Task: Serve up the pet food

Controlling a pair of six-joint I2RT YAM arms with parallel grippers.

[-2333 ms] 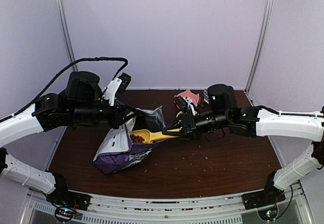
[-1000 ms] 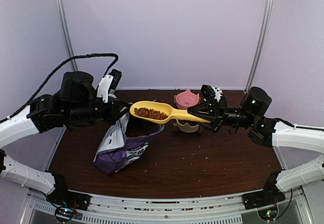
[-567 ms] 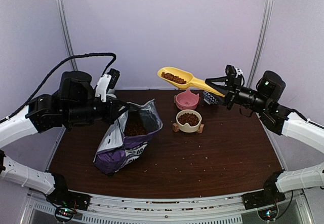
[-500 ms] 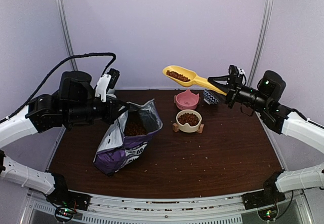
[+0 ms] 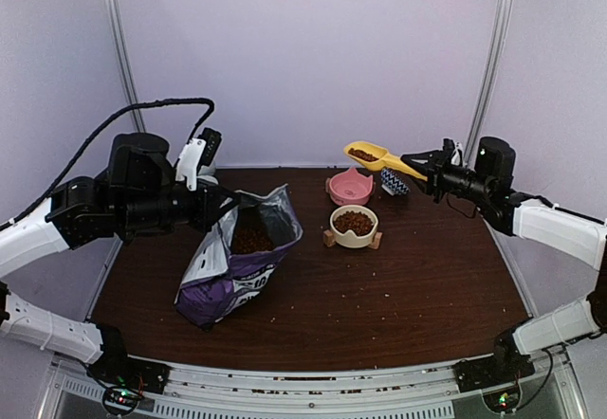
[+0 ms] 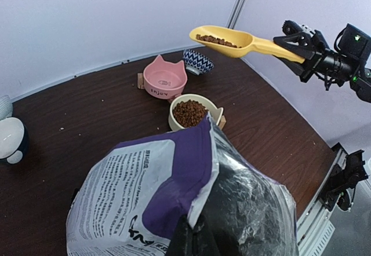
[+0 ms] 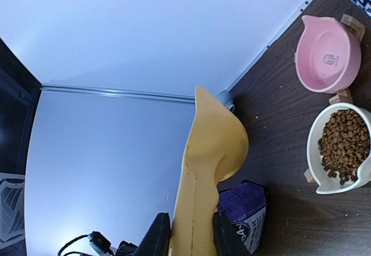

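Observation:
The purple bag (image 5: 237,267) stands open at centre left, with pet food (image 5: 251,240) showing in its mouth. My left gripper (image 5: 220,206) is shut on the bag's top edge (image 6: 204,169). My right gripper (image 5: 424,166) is shut on the handle of the yellow scoop (image 5: 375,157). The scoop is level in the air, high above the table, and carries kibble (image 6: 217,37). In the right wrist view only the scoop's underside (image 7: 208,169) shows. The cream bowl (image 5: 334,229) in front of the pink one holds kibble (image 5: 354,221).
A blue-and-white patterned bowl (image 5: 395,182) sits at the back right, under the scoop's handle. A white and dark round object (image 6: 10,140) lies at the far left. Loose pellets are scattered over the dark table (image 5: 417,296). Walls close in the back and sides.
The loaded scoop came up out of the bag and swung right. Over the last half second it moved further right and lower. The left arm held still.

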